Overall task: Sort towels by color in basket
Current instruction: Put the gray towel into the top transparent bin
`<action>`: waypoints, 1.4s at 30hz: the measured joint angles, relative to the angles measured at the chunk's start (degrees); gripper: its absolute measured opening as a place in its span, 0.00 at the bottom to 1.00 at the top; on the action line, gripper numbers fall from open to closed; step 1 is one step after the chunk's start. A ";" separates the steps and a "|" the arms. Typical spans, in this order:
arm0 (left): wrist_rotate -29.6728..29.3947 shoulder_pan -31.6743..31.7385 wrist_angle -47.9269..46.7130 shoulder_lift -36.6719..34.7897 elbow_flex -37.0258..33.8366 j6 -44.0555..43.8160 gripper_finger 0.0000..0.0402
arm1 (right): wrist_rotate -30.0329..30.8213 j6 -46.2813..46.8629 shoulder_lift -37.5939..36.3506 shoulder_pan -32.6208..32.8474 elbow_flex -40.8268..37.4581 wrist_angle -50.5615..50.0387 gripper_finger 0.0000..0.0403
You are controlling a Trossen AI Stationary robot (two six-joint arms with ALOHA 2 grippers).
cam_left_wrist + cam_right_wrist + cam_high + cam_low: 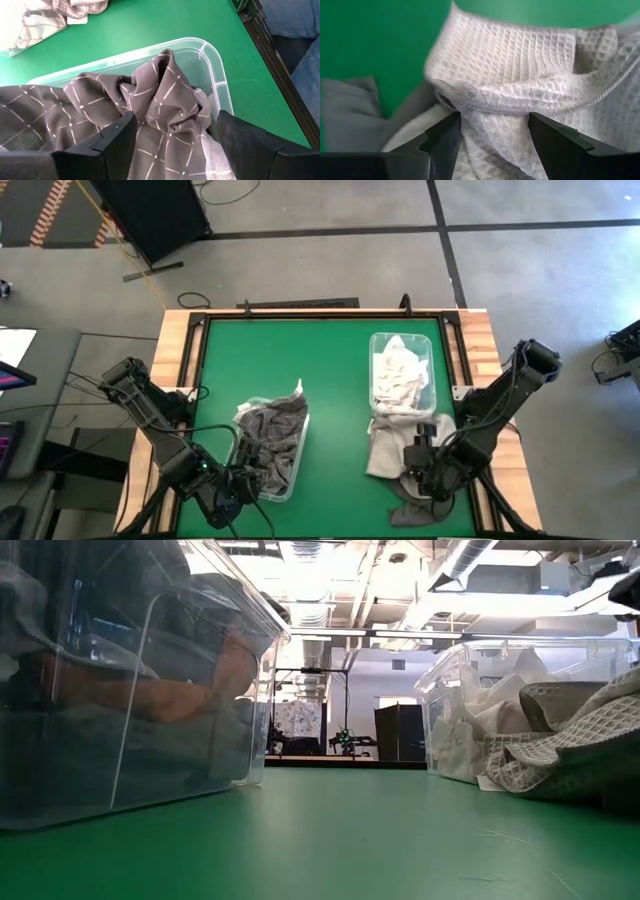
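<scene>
On the green desk [330, 380], taken as the landmark for everything else, two clear plastic bins stand well apart: the left bin [292, 470] near the desk's front-left part and the right bin [428, 370] toward its right side, farther back. Dark cloths fill the left bin, chiefly a dark grey towel [165, 95] with a pale broken check, bunched into a peak; the low view also shows a rust-orange cloth [175, 695] against that bin's wall. White towels [398, 375] lie crumpled in the right bin. Just in front of the right bin, on the desk's front-right part, a beige-grey waffle towel [520, 65] lies in a loose heap, one edge reaching up toward the bin's near wall, and a darker grey cloth [415, 508] lies beside it at the desk's front edge. The right hand [495, 132] is over that heap, fingers spread, with a hemmed fold of the waffle towel directly between and ahead of them; the fold runs across the gap, so a closing pinch would likely catch it, and this arm is clearly the nearer one. Whether the fingers already touch the cloth I cannot tell. The left hand [172, 137] hangs partly open over the left bin's front end, straddling the dark check towel without gripping it.
</scene>
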 joint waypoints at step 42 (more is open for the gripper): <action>-0.08 0.00 -0.26 0.00 -0.02 1.10 0.66 | 56.51 -37.27 -4.14 -23.74 37.74 -38.69 0.05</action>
